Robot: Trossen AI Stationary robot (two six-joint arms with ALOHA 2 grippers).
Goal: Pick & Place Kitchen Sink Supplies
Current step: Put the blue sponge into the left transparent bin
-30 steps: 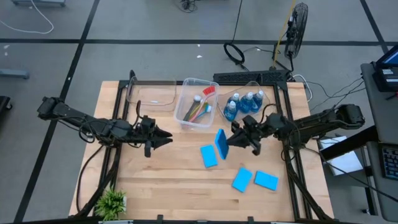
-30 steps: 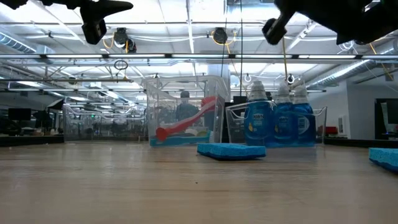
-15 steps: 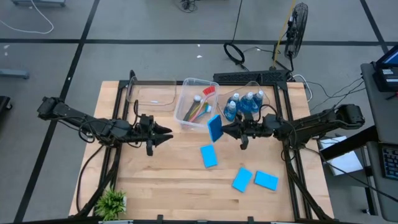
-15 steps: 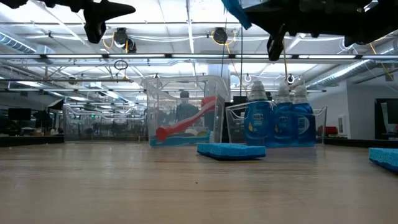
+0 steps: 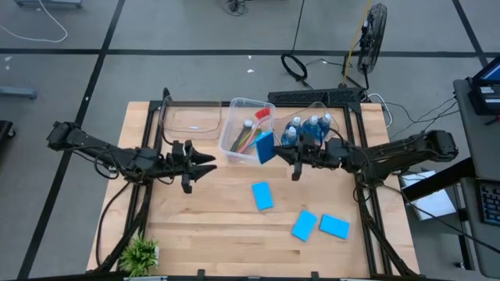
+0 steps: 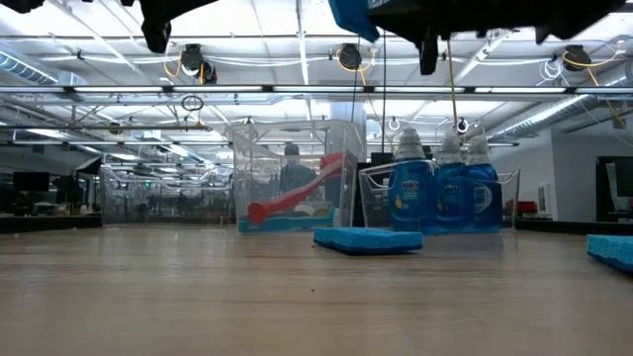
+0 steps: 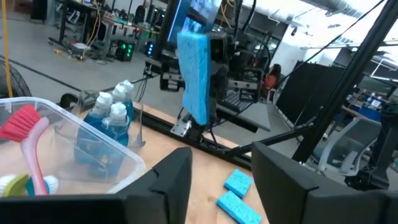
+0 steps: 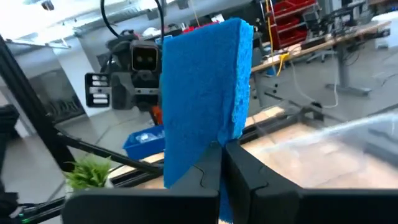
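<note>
My right gripper (image 5: 280, 153) is shut on a flat blue sponge (image 5: 266, 147), which it holds on edge above the table, just in front of the clear bin of brushes (image 5: 247, 133). The left wrist view also shows this sponge (image 7: 195, 73). Three more blue sponges lie flat on the table (image 5: 262, 196), (image 5: 304, 225), (image 5: 334, 226). Bottles of blue liquid (image 5: 309, 129) stand in a clear bin at the far right. My left gripper (image 5: 208, 161) hovers open, left of the brush bin, with nothing between its fingers (image 7: 168, 183). My right gripper pinches the sponge between its two fingers, one on each broad face, at the sponge's lower end (image 8: 221, 144). The fingers come level from the table's right side. The sponge stands upright above the fingers, lifted clear of the table.
An empty clear bin (image 5: 190, 120) stands at the far left of the table. A small green plant (image 5: 141, 254) sits at the near left corner. Three loose sponges lie between the two grippers and the near edge. One loose sponge (image 6: 368, 239) lies before the bottle bin (image 6: 436, 195).
My right gripper has moved toward the far edge and the brush bin, rolling as it went. The sponge in it has stayed clear of the table and now stands upright. My left gripper's tips have swung a little toward the far edge.
</note>
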